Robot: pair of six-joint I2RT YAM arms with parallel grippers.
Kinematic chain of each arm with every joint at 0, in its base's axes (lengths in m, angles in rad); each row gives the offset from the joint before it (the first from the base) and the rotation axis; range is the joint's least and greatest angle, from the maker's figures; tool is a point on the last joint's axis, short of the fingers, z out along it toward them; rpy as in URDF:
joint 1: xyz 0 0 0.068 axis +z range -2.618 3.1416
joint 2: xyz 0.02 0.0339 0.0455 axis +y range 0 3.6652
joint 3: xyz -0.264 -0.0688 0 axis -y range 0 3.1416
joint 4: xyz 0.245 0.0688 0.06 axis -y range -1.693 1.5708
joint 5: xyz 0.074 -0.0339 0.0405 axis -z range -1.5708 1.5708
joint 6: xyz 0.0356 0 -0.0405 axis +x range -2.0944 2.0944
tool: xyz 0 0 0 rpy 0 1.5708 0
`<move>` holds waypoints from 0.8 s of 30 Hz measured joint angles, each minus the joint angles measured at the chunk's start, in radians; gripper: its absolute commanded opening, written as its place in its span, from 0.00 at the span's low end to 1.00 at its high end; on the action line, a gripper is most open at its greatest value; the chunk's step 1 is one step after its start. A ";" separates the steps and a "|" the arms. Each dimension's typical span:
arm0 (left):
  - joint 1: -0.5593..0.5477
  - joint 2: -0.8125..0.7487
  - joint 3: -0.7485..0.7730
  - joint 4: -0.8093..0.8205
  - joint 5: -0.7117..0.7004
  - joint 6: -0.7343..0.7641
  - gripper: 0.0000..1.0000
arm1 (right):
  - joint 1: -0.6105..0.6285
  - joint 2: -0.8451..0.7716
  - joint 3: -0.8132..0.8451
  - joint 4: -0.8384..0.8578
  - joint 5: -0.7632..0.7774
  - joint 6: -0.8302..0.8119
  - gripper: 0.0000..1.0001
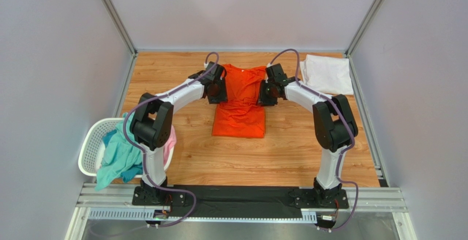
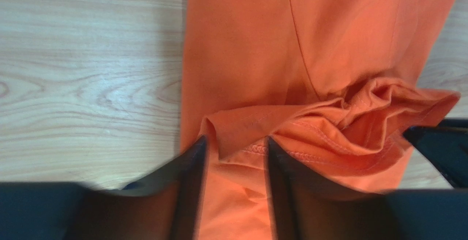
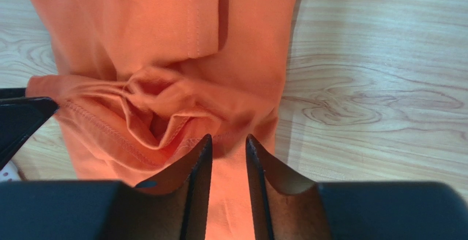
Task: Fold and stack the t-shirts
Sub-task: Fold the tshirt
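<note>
One orange t-shirt (image 1: 240,114) lay on the table (image 1: 296,152) between the two grippers, bunched folds at their fingertips. Left gripper (image 2: 233,146) and right gripper (image 3: 226,144): jaws parted, the cloth under them released, not pinched. One folded white t-shirt (image 1: 328,74) lay just right of the right gripper. One basket (image 1: 90,152), behind the left gripper, held one teal shirt (image 1: 118,160) and one pink shirt (image 1: 171,141).

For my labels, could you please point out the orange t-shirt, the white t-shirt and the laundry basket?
orange t-shirt (image 1: 239,120): top view, lower body panel.
white t-shirt (image 1: 328,74): top view, middle of folded cloth.
laundry basket (image 1: 87,151): top view, left rim.
</note>
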 measured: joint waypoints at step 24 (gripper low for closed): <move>0.006 -0.995 -0.813 -0.037 -0.013 -0.165 1.00 | 0.248 -0.203 -0.097 0.029 -0.081 -0.024 1.00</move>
